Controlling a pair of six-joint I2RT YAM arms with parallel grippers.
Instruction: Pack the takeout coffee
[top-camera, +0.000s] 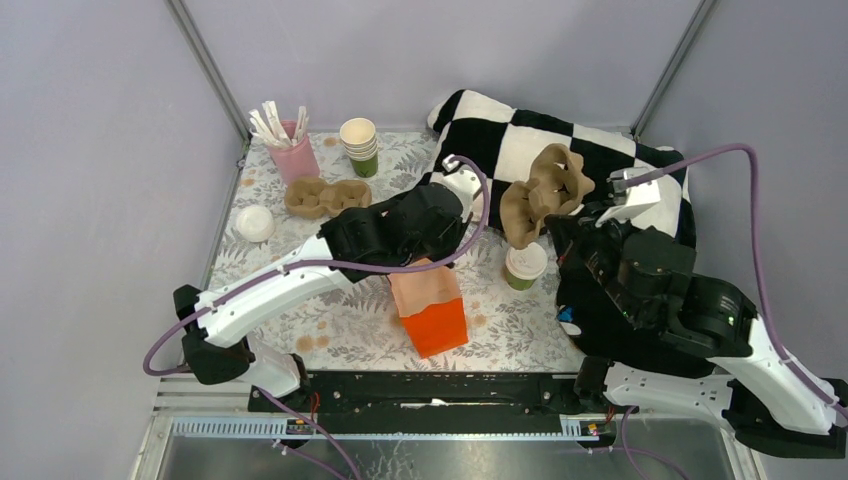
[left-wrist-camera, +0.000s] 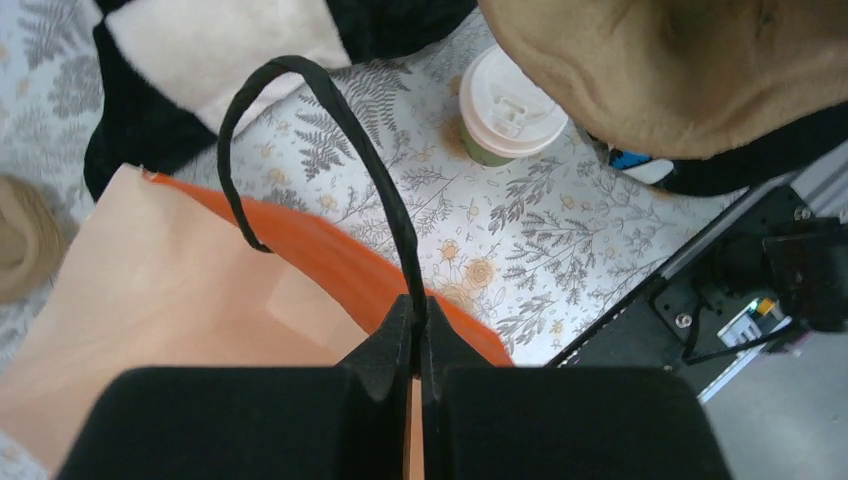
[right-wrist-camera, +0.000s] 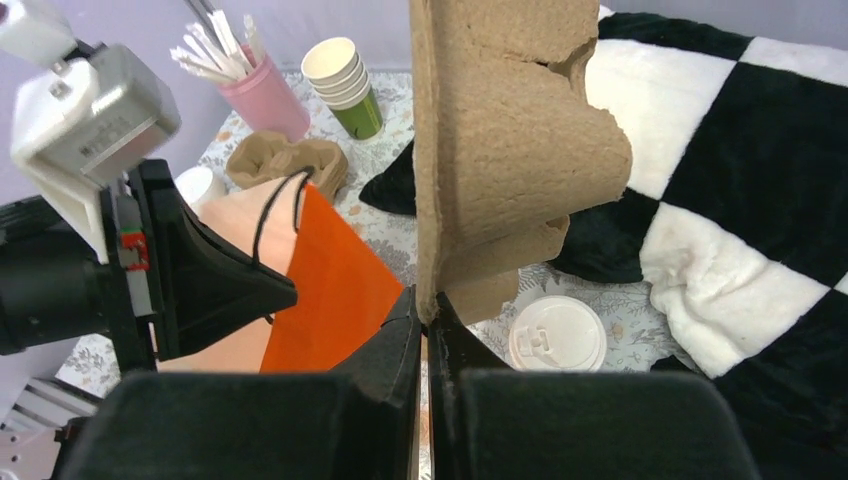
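Packing looked barely begun: the takeout coffee (top-camera: 525, 264) stood just right of centre in the top view, near the orange bag (top-camera: 432, 308) (not in it). The left gripper (left-wrist-camera: 418, 325) pinched the bag's black handle (left-wrist-camera: 330, 105), and the right gripper (right-wrist-camera: 425, 318) pinched the pulp cup carrier (right-wrist-camera: 500, 140), held aloft.

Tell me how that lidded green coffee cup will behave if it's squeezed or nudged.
The takeout coffee looks like thin paper, so a hard squeeze would probably dent it. Its white lid is wider than the green body below, so a nudge might tip it. Lifting by the pressed-on lid could pop it off.
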